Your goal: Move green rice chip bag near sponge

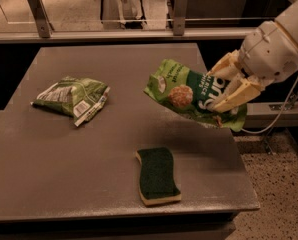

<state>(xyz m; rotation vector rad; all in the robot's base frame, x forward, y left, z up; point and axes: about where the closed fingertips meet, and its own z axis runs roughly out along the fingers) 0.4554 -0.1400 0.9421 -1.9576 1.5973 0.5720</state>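
The green rice chip bag [189, 91] is bright green with white lettering and a round tan chip picture. It hangs in the air above the right side of the table, tilted. My gripper [228, 86] is shut on the bag's right part, its pale fingers [235, 98] clamped over it. The sponge [157, 175], dark green on a pale yellow base, lies flat near the table's front edge, below and a little left of the bag.
A duller green bag with a white barcode label [73, 98] lies on the left of the grey table [64, 169]. A railing with metal posts [180, 6] runs behind. The speckled floor [279, 194] lies beyond the table's right edge.
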